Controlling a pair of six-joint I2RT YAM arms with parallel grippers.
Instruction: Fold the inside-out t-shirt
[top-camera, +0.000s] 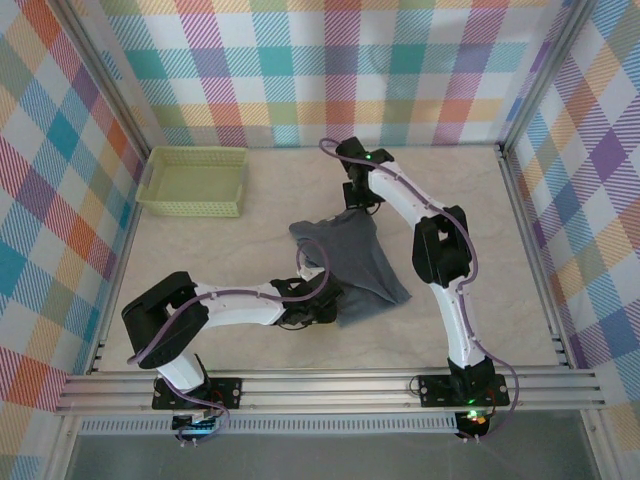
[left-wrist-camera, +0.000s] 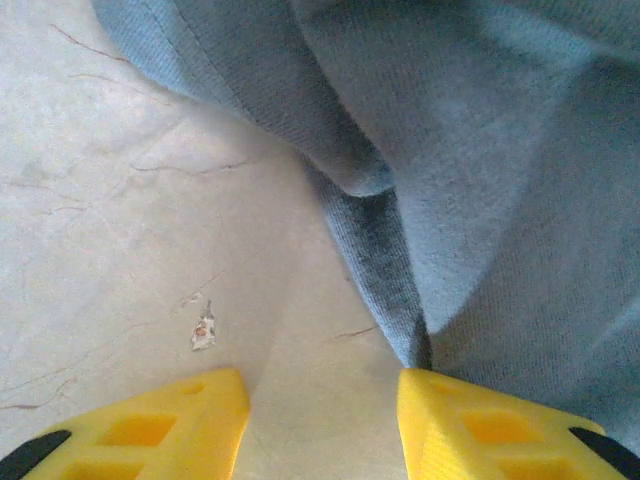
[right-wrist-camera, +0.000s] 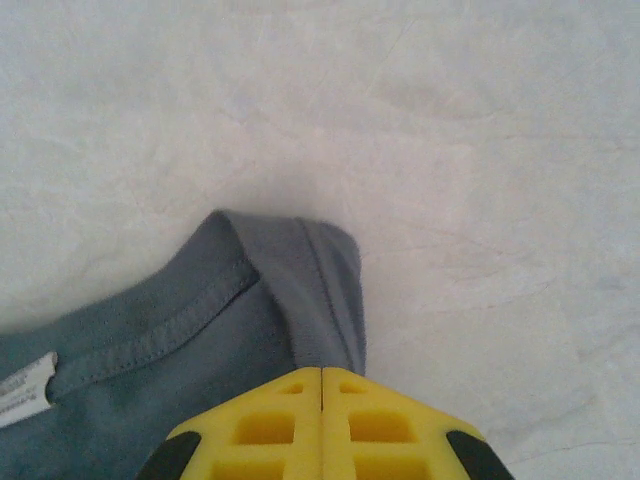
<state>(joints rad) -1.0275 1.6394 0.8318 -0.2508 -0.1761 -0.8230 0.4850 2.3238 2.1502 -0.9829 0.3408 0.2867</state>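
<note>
The inside-out t-shirt (top-camera: 352, 260) lies crumpled in a rough triangle at mid-table, slate blue-grey with no print. My right gripper (top-camera: 360, 207) is at its far corner. In the right wrist view, the yellow jaws (right-wrist-camera: 322, 372) are shut on a folded seam edge of the shirt (right-wrist-camera: 200, 340), and a white label (right-wrist-camera: 22, 385) shows at the left. My left gripper (top-camera: 325, 300) is low at the shirt's near-left edge. The left wrist view shows it open (left-wrist-camera: 320, 385) over bare table, its right finger (left-wrist-camera: 470, 420) touching the cloth's hem (left-wrist-camera: 480, 150).
A pale yellow-green mesh basket (top-camera: 193, 180) stands at the back left of the table (top-camera: 200, 260). Plaid walls close in the back and both sides. A small scrap (left-wrist-camera: 204, 328) lies on the tabletop ahead of the left fingers.
</note>
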